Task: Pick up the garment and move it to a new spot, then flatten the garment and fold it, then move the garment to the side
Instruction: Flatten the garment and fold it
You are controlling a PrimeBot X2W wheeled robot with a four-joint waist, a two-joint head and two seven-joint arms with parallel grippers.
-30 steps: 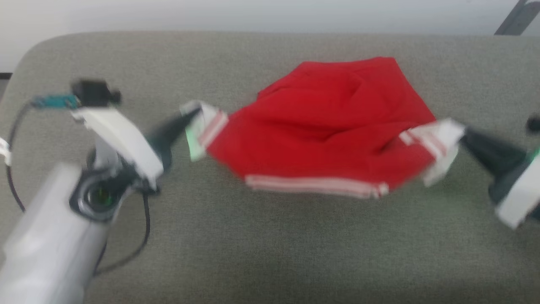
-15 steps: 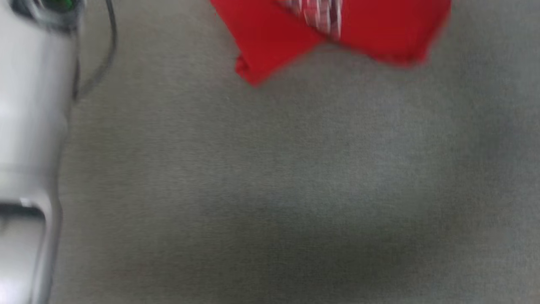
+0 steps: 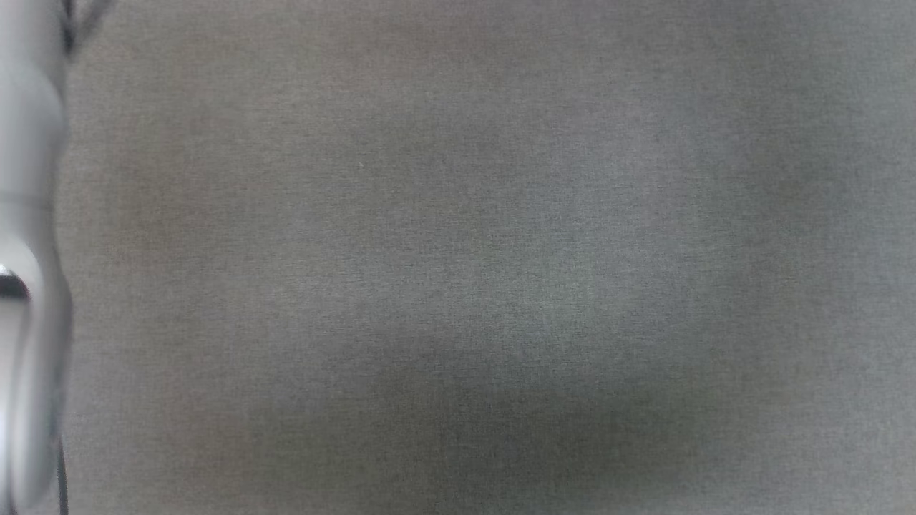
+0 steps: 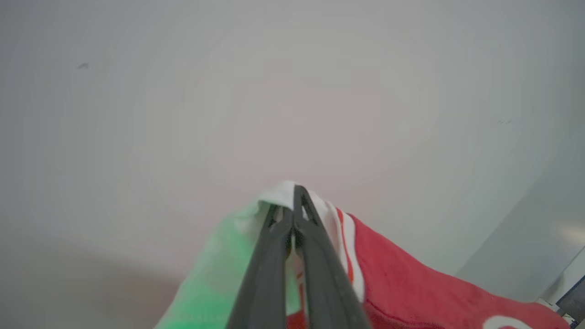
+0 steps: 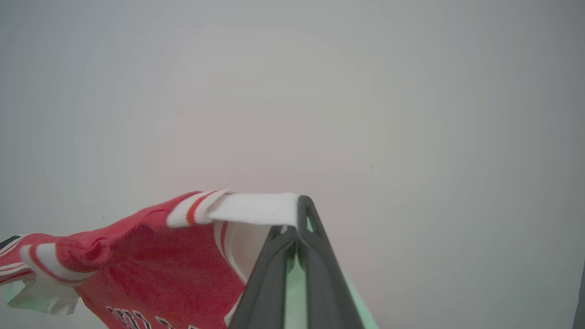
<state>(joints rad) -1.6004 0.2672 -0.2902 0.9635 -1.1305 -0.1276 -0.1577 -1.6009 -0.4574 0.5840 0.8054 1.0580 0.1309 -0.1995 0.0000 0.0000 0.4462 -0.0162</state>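
At the far left edge of the head view, a pale forearm ran blurred from top to bottom, with a thin dark cable beside it in the top corner. To its right spread the grey woven tabletop, a soft shadow lying across its lower middle.

The left wrist view gave what the head view did not, which was the grip. The left claw was pinched fully together on a white sleeve edge of the garment, held up in the air against a pale wall. Left of the fingers the cloth looked washed with green. Right of them came white-and-red stripes, then the red body sloping down toward the lower right corner. There a grey panel met the wall, and a small dark object sat beyond it, too small to identify. The fingers themselves covered the middle of the sleeve.

In the right wrist view, a white piece with striped trim drooped at the far left. The red body hung to its right, with white lettering along the bottom edge, cut off and unreadable. Further right, the right claw was likewise clamped tight on a white sleeve edge that draped over its fingertips. Pale green-tinted cloth showed between and beside the fingers, and the plain wall lay behind.
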